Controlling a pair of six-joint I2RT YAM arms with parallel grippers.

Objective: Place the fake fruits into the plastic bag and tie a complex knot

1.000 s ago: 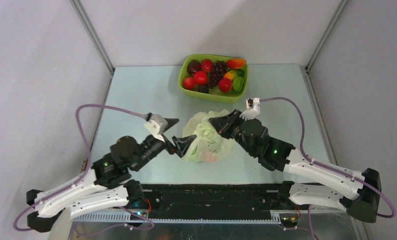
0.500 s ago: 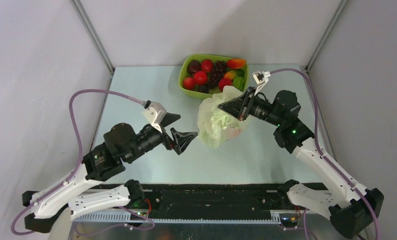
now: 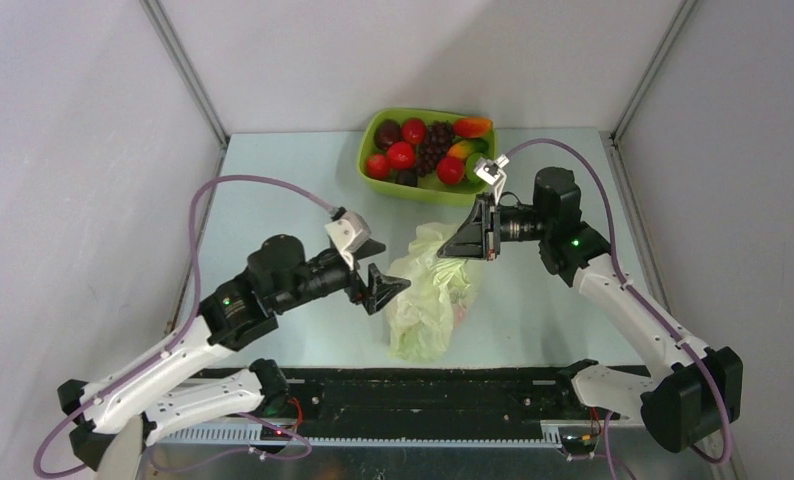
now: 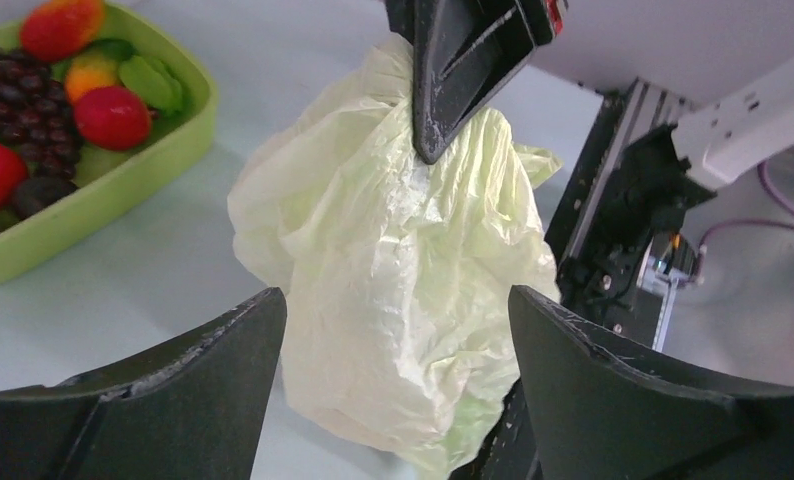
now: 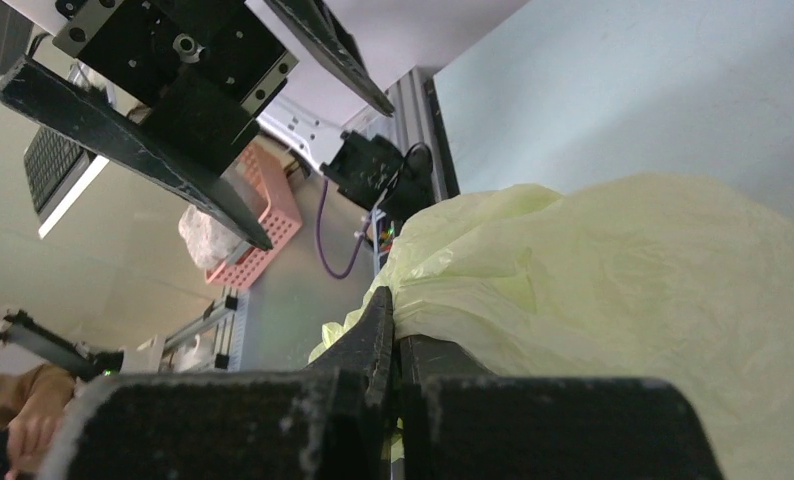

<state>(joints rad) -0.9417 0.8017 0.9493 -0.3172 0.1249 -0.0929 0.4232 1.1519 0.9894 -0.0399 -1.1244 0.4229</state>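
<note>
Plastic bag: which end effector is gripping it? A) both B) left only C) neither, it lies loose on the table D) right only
D: the right end effector is pinched shut on the top of the plastic bag, while the left end effector stands open beside it.

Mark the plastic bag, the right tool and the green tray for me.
plastic bag (image 3: pixel 428 298): top external view, middle of its hanging crumpled body.
right tool (image 3: pixel 446 251): top external view, fingertips pinched on the bag's top.
green tray (image 3: pixel 364 150): top external view, its left rim.
</note>
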